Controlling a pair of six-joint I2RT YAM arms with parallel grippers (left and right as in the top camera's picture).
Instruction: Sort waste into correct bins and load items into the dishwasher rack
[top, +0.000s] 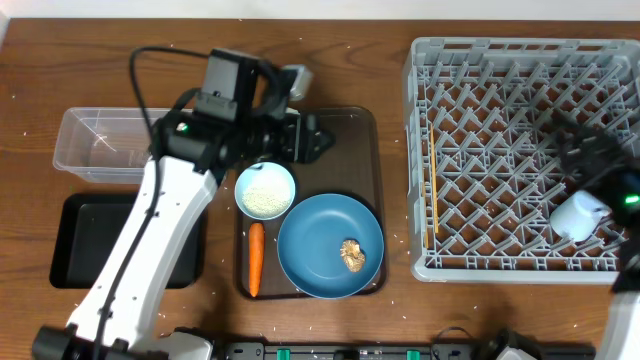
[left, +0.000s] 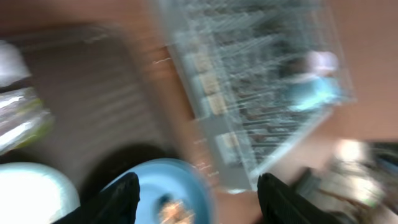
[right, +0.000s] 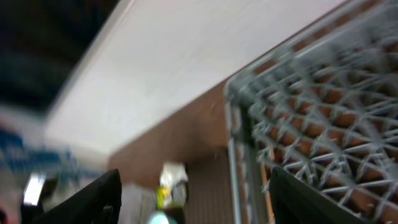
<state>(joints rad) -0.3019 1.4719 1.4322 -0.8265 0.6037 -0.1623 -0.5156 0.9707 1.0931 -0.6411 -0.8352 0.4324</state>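
1. left gripper: jaws wide apart with nothing between them, hovering over the dark-brown serving tray near its 12 o'clock end. the wrist view is blurred.
2. right gripper: jaws spread and empty. the arm stands over the 4 o'clock corner of the dishwasher rack.
3. dishwasher rack: grey peg lattice, filling the 3 o'clock side of the table.
4. small pale cup: in the rack at its 4 o'clock corner, just beside the right arm. whether they touch cannot be told, and its tint is unclear.
5. large blue plate: on the serving tray at its 5 o'clock end. the small brown food lump lies on the plate toward 4 o'clock.
6. small white bowl: at 10 o'clock from the plate and just beside it. the white rice grains lie inside.
7. small orange carrot: on the tray at 9 o'clock from the plate, lying lengthwise.
8. crumpled white tissue and yellow-green printed packet: close together at the 9 o'clock edge of the left wrist view, both blurred.
9. clear plastic tub: at 10 o'clock on the table. the shallow black tray lies just at its 6 o'clock side.
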